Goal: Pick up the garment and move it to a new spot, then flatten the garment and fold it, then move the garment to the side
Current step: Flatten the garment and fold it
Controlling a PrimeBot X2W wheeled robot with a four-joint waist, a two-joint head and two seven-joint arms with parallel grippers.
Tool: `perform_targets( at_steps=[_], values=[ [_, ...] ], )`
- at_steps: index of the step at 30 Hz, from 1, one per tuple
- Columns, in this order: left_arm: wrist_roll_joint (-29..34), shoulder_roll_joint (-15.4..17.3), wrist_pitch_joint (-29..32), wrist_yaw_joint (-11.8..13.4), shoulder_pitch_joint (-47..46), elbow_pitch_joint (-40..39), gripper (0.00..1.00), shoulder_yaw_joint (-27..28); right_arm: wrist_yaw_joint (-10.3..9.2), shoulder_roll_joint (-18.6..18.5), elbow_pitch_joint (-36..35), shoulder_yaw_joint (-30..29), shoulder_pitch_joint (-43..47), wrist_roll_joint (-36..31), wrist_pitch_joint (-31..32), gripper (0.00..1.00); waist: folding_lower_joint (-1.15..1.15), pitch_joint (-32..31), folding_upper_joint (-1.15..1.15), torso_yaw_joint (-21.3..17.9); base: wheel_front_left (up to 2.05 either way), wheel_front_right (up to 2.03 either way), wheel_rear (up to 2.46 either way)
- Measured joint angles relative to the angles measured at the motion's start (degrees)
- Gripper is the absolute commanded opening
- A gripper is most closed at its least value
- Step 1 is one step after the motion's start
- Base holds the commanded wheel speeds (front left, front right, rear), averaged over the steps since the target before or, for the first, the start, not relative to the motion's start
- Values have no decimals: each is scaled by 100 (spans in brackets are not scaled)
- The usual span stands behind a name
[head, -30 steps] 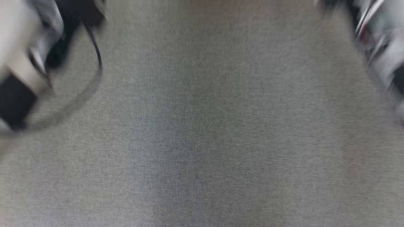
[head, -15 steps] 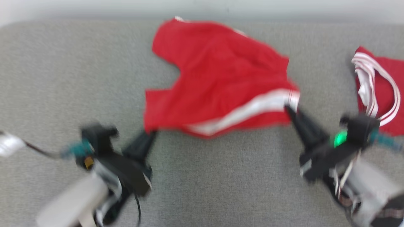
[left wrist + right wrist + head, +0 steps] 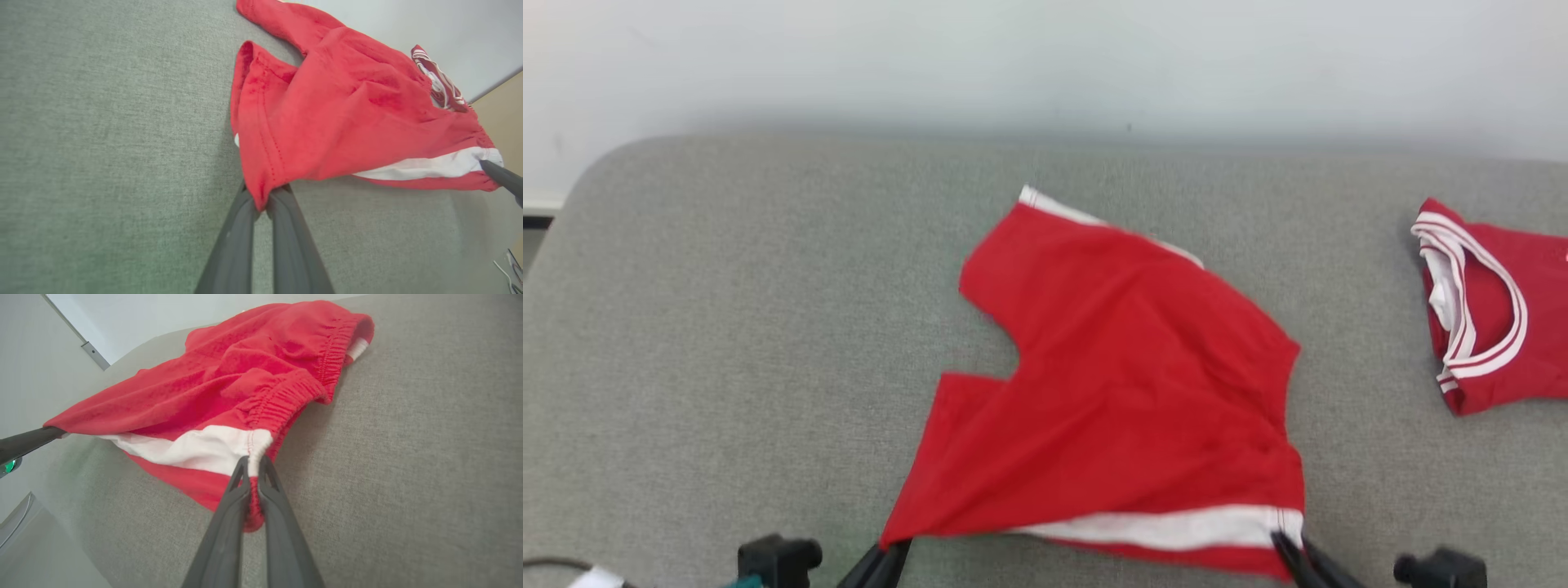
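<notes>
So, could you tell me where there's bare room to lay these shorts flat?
Widest free patch: the left of the grey surface, between its rounded edge and the red shorts. A narrower strip separates the shorts from the red-and-white garment on the right; that side is crowded.

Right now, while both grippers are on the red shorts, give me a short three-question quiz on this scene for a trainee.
1. True or false: the left gripper is shut on a hem corner of the red shorts.
2. The right gripper pinches the shorts at: A) a leg opening, B) the white side stripe beside the elastic waistband, C) the crotch.
3. Fill in: on the grey cushion, the red top with white trim lies to the robot's ____ of the shorts.
Key: 1 true; 2 B; 3 right.
</notes>
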Motion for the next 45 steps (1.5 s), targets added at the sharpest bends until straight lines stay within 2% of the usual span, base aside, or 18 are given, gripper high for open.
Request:
perform_targets(
  at_steps=[5, 10, 19, 24, 30, 38, 45],
  values=[
    [296, -98, 0, 47, 593, -183, 0, 653, 0, -87, -222, 16, 602, 230, 0, 0, 0, -216, 0, 33, 0, 0, 0],
    [523, -167, 0, -8, 931, -215, 0, 913, 0, -248, -405, 178, 882, 415, 85, 0, 0, -285, 0, 37, 0, 0, 0],
    [675, -100, 26, -99, 870, -190, 0, 1147, 0, -201, -665, 318, 694, 397, 80, 0, 1, -231, 2, -86, 0, 0, 0],
    [832, 108, 409, -129, 307, -292, 0, 1122, 0, -156, -992, 207, 412, 583, 34, 0, 1, -146, 1, -215, 0, 0, 0],
    [994, 375, 1179, -309, -783, -176, 0, 942, 0, -112, -1031, 248, -261, 651, 78, 0, 2, 61, 2, -415, 0, 0, 0],
    [858, 593, 2164, -439, -2405, 378, 0, 712, 0, 290, -434, 253, -1335, 770, 236, 0, 2, 481, 2, -769, 0, 0, 0],
    [806, 695, 2833, -449, -3566, 813, 0, 148, 0, 724, 63, 247, -1975, 913, 231, 0, 3, 913, 2, -1093, 0, 0, 0]
  ],
)
